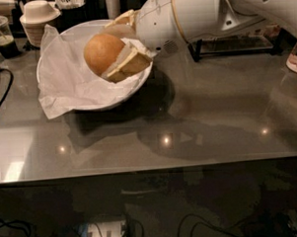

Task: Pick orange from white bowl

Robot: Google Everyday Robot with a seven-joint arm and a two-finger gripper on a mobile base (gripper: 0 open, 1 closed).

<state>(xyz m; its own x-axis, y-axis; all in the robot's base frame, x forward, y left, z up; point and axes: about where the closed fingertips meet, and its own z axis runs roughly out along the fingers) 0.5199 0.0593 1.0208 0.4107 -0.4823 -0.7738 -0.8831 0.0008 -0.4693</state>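
1. Orange [102, 52]: it sits in the upper left-centre of the frame, over the white bowl [133, 91], held between the two fingers of the gripper [111, 50].
2. The gripper reaches in from the upper right. One finger shows above the fruit and one below and to its right, so the jaws are clamped on the orange.
3. The orange appears to be raised above the crumpled paper [68, 84] lining the bowl, though whether its underside touches the paper I cannot tell.
4. The step in hand, as I judge it, is carrying the fruit clear. A level sideways move with a steady grip would suit the smooth round skin.
5. The paper stands high on the left side of the bowl, so the fruit should stay clear of it during the sideways move, or the sheet may drag.
6. Count: one orange, one white bowl, one sheet of paper, one gripper.
7. Also on the grey table [198, 133]: one cream ribbed lidded bowl [39, 19] and one clear cup [1, 37], both at the upper left.
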